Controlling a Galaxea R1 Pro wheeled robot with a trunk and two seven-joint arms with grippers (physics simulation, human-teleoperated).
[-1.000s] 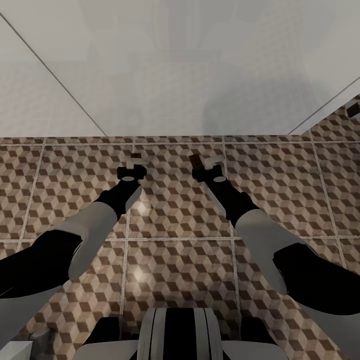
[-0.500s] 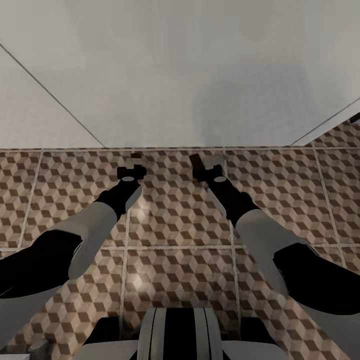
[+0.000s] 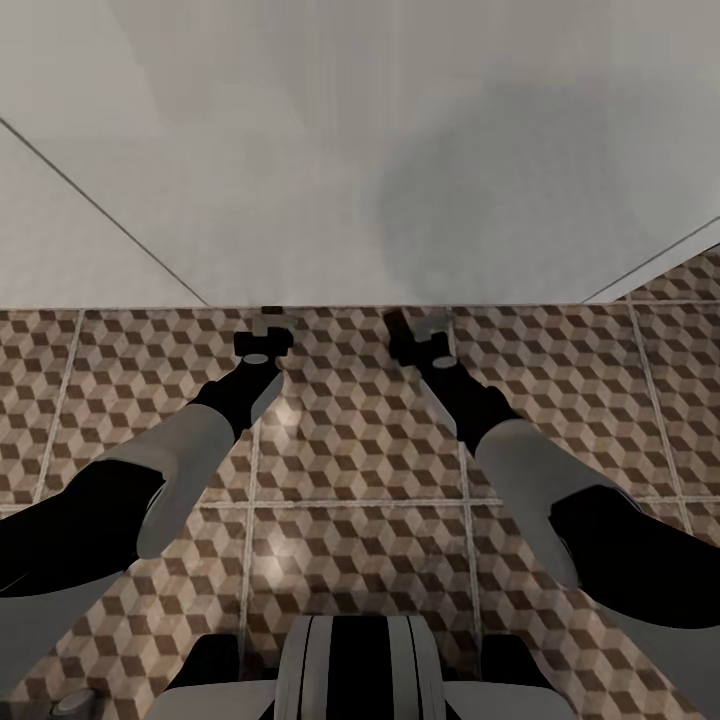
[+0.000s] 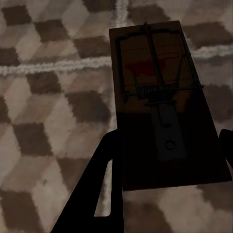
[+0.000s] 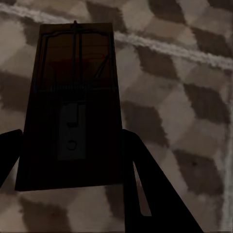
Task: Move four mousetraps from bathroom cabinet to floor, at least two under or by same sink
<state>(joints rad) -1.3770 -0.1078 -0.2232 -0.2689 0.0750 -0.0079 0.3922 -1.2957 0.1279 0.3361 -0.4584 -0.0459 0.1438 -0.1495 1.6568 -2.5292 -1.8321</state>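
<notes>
Two arms reach over the bathroom floor (image 3: 350,450) in the head view; the white wall looms nearer than a second ago, so the robot advances. Left gripper (image 4: 165,160) clamps one mousetrap (image 4: 160,97). Right gripper (image 5: 73,160) clamps another mousetrap (image 5: 73,97).

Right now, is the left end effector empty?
No, the left end effector grips a flat dark-brown wooden mousetrap between its fingers above the cube-patterned tile floor.

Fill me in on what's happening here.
The robot stands on the patterned bathroom floor facing a pale white surface, both arms stretched forward. The left gripper holds one mousetrap between its fingers, and the right gripper holds another mousetrap. Both traps hang above the tiles; neither is set down yet.
</notes>
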